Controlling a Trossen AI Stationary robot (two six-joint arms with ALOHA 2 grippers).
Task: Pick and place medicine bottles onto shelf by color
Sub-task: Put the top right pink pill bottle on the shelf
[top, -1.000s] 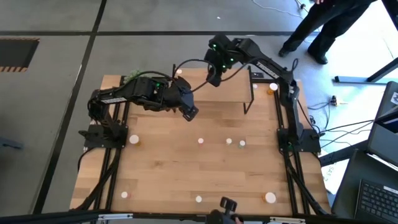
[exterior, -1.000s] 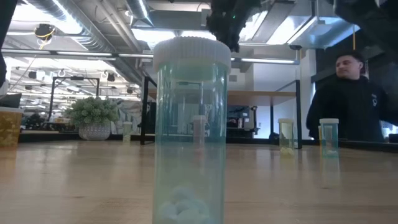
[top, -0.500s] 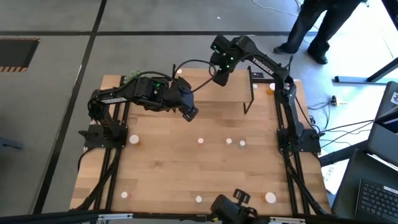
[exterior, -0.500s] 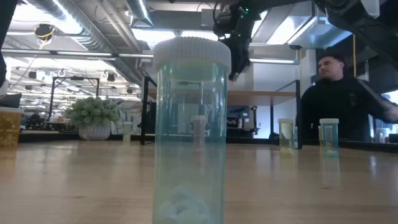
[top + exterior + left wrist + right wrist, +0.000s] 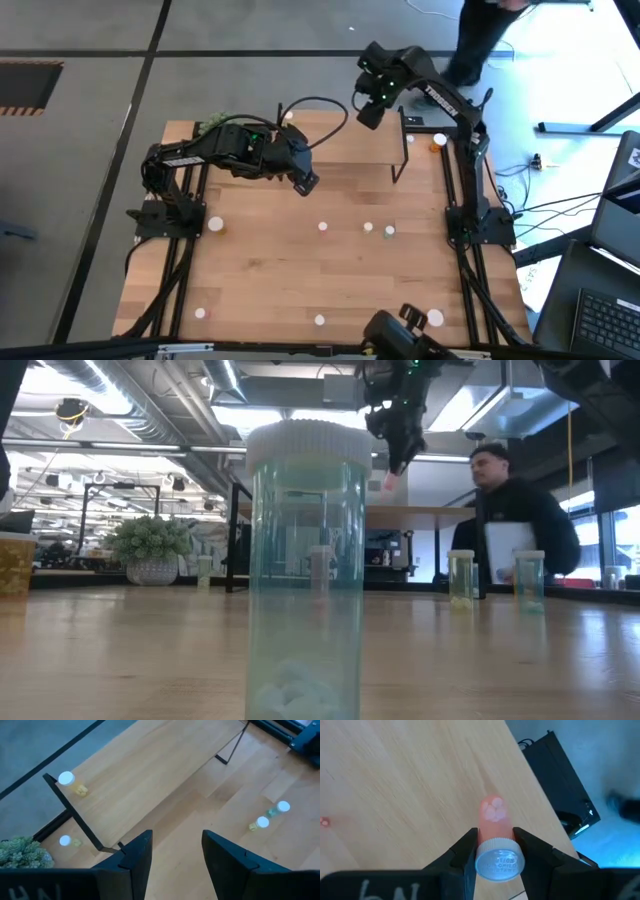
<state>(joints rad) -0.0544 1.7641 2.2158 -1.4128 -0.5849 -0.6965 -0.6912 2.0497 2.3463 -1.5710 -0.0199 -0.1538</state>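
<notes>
From above, you see the right claw [image 5: 368, 113] raised over the shelf [image 5: 340, 140] near its right end by the table's [image 5: 300, 270] far edge, while the left claw [image 5: 307, 184] hangs over bare table in front of the shelf. The low view shows a pink bottle [image 5: 388, 481] well above the shelf board. The right wrist view confirms it clenched between the fingers [image 5: 465, 851]. The left wrist view shows its own claw released, gripping nothing.
</notes>
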